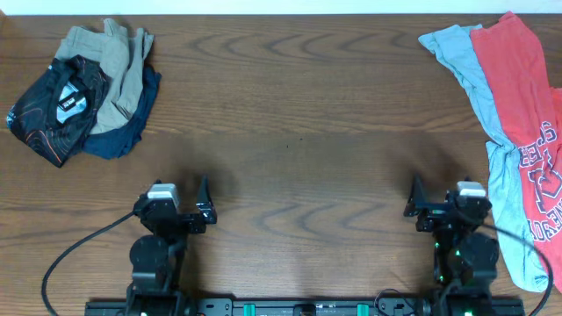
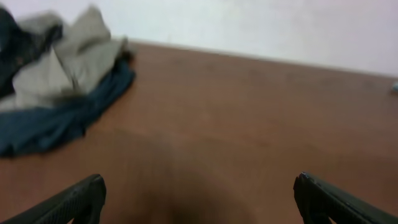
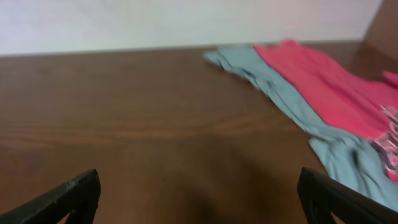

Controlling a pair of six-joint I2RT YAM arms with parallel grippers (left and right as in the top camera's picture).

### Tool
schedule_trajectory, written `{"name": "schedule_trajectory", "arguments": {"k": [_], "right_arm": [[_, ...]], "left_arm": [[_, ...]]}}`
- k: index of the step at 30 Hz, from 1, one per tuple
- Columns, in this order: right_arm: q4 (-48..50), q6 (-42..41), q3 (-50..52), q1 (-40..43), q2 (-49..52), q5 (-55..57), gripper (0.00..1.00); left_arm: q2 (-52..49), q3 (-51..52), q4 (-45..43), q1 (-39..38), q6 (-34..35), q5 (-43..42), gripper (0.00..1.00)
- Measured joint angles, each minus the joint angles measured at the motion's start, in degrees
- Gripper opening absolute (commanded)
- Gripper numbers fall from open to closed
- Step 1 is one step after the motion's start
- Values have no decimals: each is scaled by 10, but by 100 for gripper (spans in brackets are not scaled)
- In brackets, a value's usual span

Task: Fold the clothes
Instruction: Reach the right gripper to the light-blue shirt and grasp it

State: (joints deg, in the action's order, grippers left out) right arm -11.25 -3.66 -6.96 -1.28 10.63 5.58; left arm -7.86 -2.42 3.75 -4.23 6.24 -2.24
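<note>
- Overhead: the pale blue-grey T-shirt [image 1: 500, 193] is seen crumpled along the right edge of the worktop [image 1: 299, 114], running from the far right corner towards the near one. The red T-shirt [image 1: 518, 79] lies partly over it, white lettering [image 1: 544, 167] showing. A heap of other garments [image 1: 88, 92] occupies the far left corner. The left gripper [image 1: 207, 202] and right gripper [image 1: 413, 199] are held by the near edge, the right one close beside the blue-grey T-shirt.
- Left wrist: its fingers [image 2: 74, 202] are spread wide with nothing between them. Ahead, a beige garment [image 2: 62, 62] is seen over a navy garment [image 2: 56, 127].
- Right wrist: the jaws are likewise wide and empty, with both T-shirts ahead to the right. Because the red overlaps the blue-grey, both layers could be caught in one pinch and dragged together. Cloth so close to the right edge could also be pulled off the worktop.
</note>
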Motion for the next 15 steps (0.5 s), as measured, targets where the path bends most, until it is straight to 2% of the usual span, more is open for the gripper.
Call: {"name": "schedule_trajectory", "arguments": {"k": [8,15], "right_arm": [[-44,-2,-154,0,241,20,99],[-168,15,-296,0,488,22,99]], "left_arm": [[-164,-96,44,0,9,2,98],[-336,-222,147,0,12,5,98]]}}
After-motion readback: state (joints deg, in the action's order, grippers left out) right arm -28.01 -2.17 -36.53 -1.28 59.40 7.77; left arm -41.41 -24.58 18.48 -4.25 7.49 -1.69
